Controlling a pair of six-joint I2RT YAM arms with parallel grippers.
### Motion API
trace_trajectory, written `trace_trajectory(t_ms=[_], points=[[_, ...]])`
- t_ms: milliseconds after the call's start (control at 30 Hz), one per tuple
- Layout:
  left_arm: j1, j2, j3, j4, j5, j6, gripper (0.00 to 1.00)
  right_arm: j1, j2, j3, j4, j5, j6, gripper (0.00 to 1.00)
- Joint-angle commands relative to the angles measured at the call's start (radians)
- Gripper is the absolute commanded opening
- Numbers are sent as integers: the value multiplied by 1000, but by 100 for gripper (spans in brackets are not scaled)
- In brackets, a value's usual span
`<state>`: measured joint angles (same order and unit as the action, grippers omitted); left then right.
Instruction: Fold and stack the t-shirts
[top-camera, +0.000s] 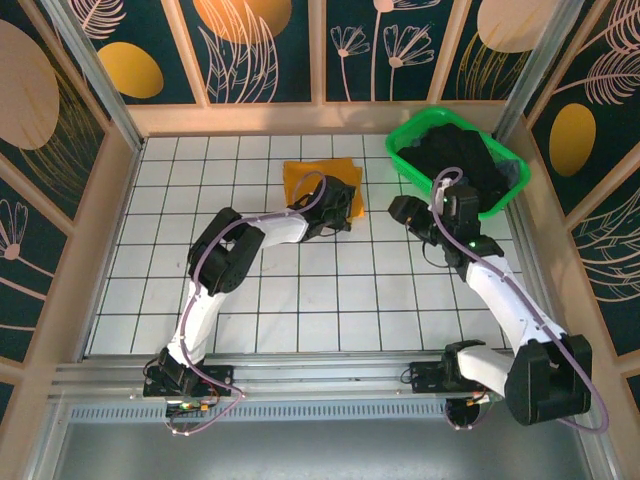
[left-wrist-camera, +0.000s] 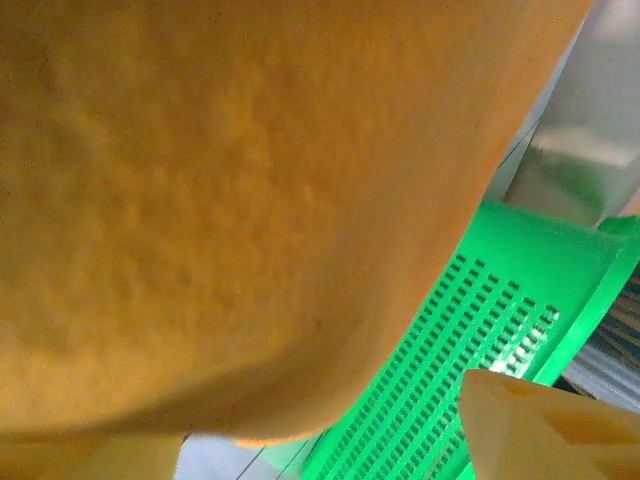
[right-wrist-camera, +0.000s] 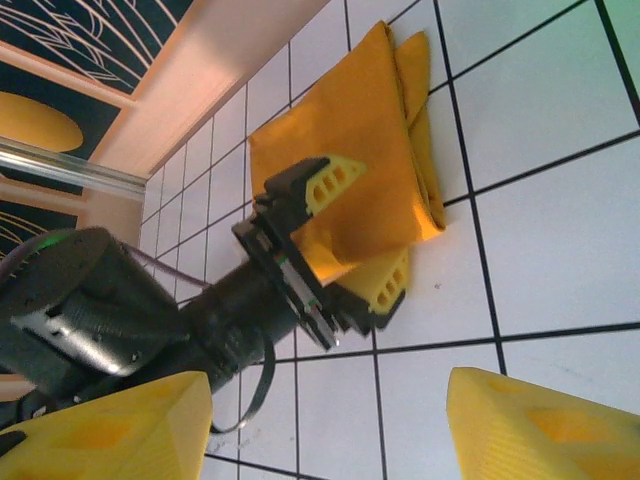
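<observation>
A mustard-orange t-shirt (top-camera: 318, 182) lies folded into a small square on the white tiles at the back middle. My left gripper (top-camera: 338, 212) is at its near right corner. In the right wrist view its yellow fingers (right-wrist-camera: 330, 180) stand wide apart with that corner of the shirt (right-wrist-camera: 350, 130) between them, so the gripper is open. In the left wrist view the orange cloth (left-wrist-camera: 250, 200) fills the frame just above one pale finger (left-wrist-camera: 540, 425). My right gripper (top-camera: 400, 212) hovers open over bare tiles to the right of the shirt, nothing between its fingers (right-wrist-camera: 540, 430). Dark t-shirts (top-camera: 460, 160) are piled in the basket.
A green slotted plastic basket (top-camera: 405, 150) sits at the back right corner, close behind my right wrist; its wall (left-wrist-camera: 500, 320) shows past the cloth. Wooden walls (top-camera: 120, 190) border the tiled table on the left, back and right.
</observation>
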<state>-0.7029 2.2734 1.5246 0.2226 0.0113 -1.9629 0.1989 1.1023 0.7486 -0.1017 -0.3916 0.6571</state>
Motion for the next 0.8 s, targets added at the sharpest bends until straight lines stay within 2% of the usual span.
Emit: trace_trajectory(t_ms=[0,67,100,167,200,333,433,600,767], points=[[6,53,20,-68,-87,-68,62,-9,-38,-25,-57,-6,-12,63],[17,72,29,-91,-114,-42,44,-14,-45,-21,-68,-6,-16,63],[24,82,30,-94,-114,-28,27,-15,-47,-16,-72,-5,-18,63],[43,79,2,-84,-115,-14,3,-17,-44,-6,-82,-1,-23,63],[56,64,-26,-65,-119,-5,0,-18,-42,-2,-84,0,-27,63],[140,-32,-175,30,-130,83,0,-23,-38,3,-81,0,-28,63],[248,-98,-268,109,-56,227,0,-23,-31,-1,-67,-3,-21,62],[458,-199,-357,109,105,589,0,-23,-6,-9,-23,-23,-9,62],[662,-249,-349,-54,248,973,0,-23,39,-8,40,-84,-11,62]])
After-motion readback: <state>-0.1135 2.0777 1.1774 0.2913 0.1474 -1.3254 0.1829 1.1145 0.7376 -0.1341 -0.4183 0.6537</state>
